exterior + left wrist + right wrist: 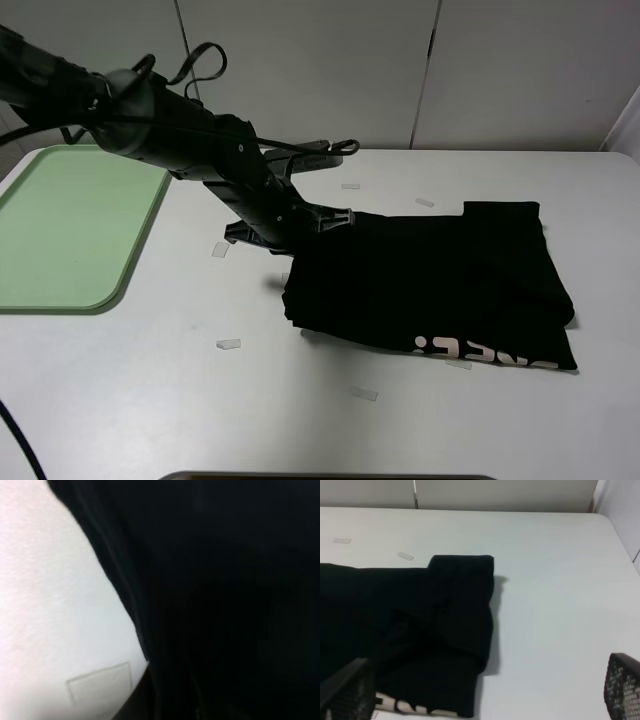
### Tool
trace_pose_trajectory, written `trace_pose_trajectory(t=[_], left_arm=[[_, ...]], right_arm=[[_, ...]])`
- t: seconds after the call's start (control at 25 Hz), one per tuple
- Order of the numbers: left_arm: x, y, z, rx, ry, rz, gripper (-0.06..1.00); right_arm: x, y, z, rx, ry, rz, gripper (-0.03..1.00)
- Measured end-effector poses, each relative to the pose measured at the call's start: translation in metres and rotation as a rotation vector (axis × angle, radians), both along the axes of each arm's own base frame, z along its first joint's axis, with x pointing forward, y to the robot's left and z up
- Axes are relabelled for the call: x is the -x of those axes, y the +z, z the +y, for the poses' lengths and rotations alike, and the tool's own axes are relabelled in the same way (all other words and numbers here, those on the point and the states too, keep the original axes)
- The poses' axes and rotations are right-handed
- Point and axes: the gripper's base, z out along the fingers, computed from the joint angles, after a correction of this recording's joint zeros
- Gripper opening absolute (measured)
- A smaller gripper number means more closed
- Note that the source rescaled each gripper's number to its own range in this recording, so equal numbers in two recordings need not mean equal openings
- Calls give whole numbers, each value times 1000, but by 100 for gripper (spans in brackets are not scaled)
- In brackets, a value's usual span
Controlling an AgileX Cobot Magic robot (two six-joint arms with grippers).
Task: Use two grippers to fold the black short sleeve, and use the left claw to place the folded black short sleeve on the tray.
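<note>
The black short sleeve [440,285] lies folded on the white table, right of centre, with pale pink lettering [485,352] along its near edge. My left gripper [298,228] is at the shirt's left edge and appears shut on the cloth, which is raised a little there and casts a shadow. The left wrist view is mostly filled by black cloth [225,600], and the fingers cannot be made out. The pale green tray [70,230] lies at the far left. My right gripper [485,682] is open and empty, back from the shirt [420,625], and is out of the high view.
Several small clear tape pieces lie on the table, for example near the front [228,344], [362,393] and by the left arm [220,249]. One shows in the left wrist view [100,680]. A white wall stands behind the table.
</note>
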Motion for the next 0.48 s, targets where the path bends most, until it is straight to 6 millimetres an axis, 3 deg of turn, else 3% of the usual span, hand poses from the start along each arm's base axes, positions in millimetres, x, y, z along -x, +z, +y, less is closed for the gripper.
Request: trace_pose_trajectory(t=[0.48], left_arm=[[8,58,34,-148,-138,-5,0]], right_arm=[[0,0,0,0,0,0,100]])
